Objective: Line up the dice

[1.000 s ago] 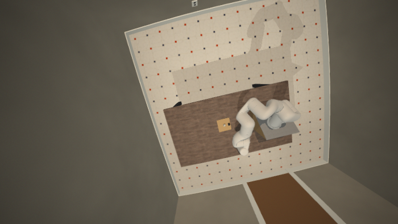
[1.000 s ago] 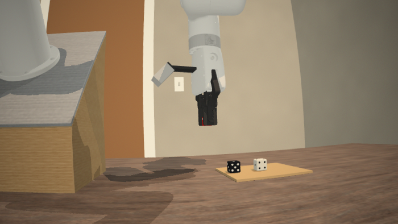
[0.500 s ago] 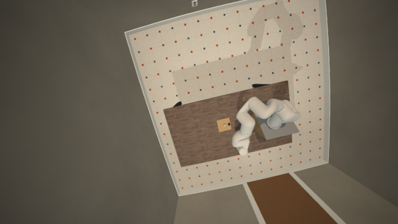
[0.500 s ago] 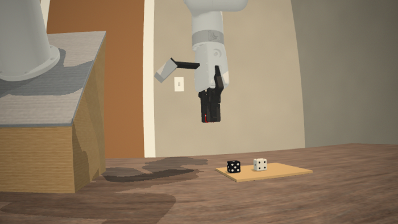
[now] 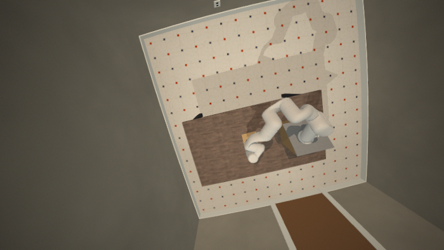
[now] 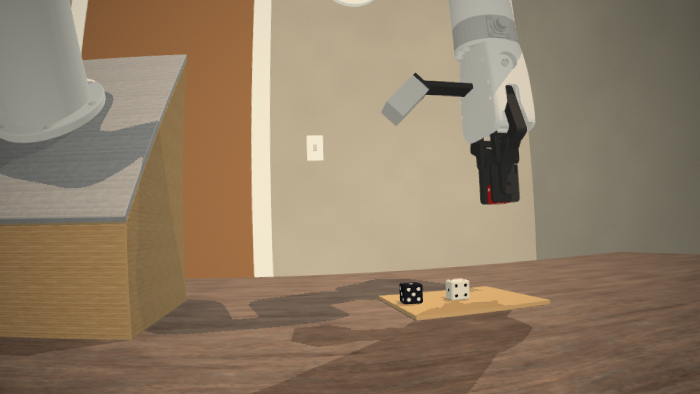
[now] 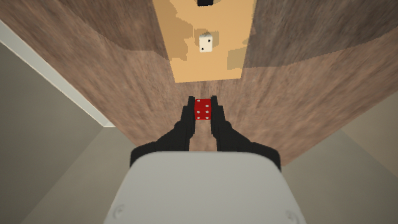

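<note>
1. My claw (image 6: pixel 500 202) (image 7: pixel 202 104) grips the red die (image 6: pixel 490 196) (image 7: pixel 203 109) above the brown table (image 5: pixel 219 149) (image 6: pixel 240 360) (image 7: pixel 125 75)!
2. Below it, the mat (image 5: pixel 245 138) (image 6: pixel 515 298) (image 7: pixel 215 70) carries white (image 6: pixel 457 289) (image 7: pixel 206 43) and black dice (image 6: pixel 411 293) (image 7: pixel 205 2).
3. Beige wall (image 6: pixel 390 215) behind.

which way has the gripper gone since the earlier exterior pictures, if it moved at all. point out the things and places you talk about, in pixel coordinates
Yes: the gripper (image 6: pixel 500 201) (image 7: pixel 202 104) has moved right, away from the light switch (image 6: pixel 315 148) on the wall, and now hangs beyond the white die (image 6: pixel 457 289) (image 7: pixel 206 43).
</note>
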Robot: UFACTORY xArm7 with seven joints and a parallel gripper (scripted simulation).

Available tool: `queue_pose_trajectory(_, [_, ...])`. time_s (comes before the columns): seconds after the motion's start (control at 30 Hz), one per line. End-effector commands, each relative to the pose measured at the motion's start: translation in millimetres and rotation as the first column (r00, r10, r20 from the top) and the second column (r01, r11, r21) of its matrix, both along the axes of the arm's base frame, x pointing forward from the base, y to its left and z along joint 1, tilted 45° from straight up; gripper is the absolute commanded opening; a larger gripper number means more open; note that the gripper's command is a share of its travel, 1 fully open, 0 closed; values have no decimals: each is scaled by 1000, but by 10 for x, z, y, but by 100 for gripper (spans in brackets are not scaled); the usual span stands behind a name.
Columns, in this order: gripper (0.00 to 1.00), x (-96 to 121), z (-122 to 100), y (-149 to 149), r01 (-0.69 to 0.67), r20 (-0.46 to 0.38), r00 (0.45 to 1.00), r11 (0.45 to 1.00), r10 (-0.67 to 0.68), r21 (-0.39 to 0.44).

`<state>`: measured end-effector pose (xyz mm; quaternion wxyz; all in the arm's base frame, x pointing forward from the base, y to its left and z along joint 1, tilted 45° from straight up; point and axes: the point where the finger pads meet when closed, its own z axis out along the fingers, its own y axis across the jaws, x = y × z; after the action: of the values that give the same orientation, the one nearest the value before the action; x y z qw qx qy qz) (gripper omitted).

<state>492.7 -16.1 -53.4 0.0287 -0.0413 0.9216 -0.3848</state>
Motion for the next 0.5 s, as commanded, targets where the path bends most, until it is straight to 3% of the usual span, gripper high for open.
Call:
queue_pose_trajectory(0.0, [15,-16,-20,56,-9,-6,1000,1000,9,4])
queue_pose_trajectory(0.47, [15,-7,-76,1,-9,-5,1000,1000,9,3])
